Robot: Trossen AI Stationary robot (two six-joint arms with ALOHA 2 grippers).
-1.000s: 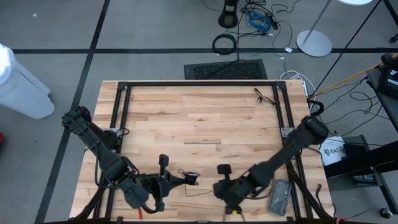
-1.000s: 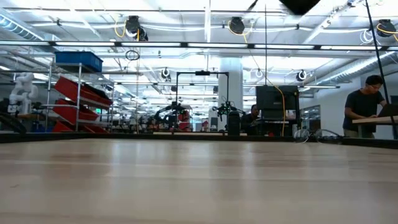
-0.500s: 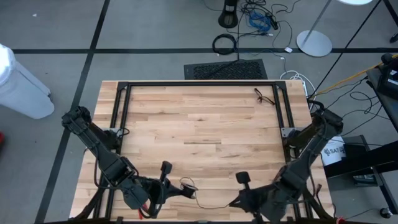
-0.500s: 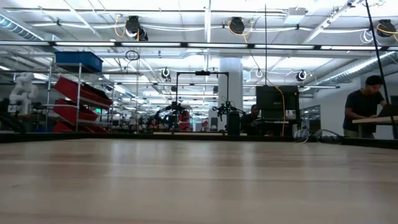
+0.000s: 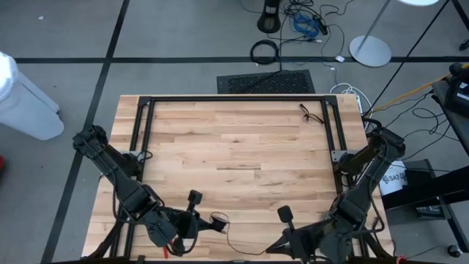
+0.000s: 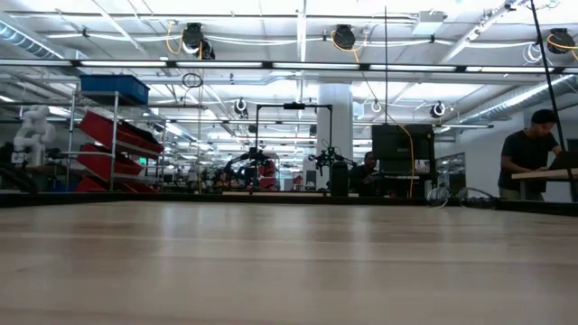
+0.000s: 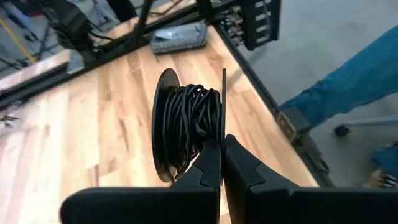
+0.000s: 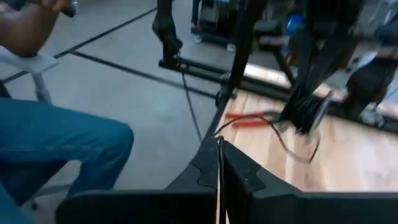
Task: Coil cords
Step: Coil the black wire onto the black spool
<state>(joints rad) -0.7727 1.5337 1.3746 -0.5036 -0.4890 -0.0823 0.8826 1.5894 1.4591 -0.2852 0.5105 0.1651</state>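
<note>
High view showing cord trailing along the table's near edge, running between left pincer, clenched on the wound spool, and right pincer, pinching the loose end.

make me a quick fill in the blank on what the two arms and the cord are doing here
1. The left gripper holds a small spool wound with thin ____ cord.
2. The jaws of the right gripper are ____ on the cord.
3. In the high view both grippers sit at the table's ____ edge.
4. Beyond the table edge, the right wrist view shows a person's leg in ____ trousers.

Missing words: black; shut; near; blue
</note>
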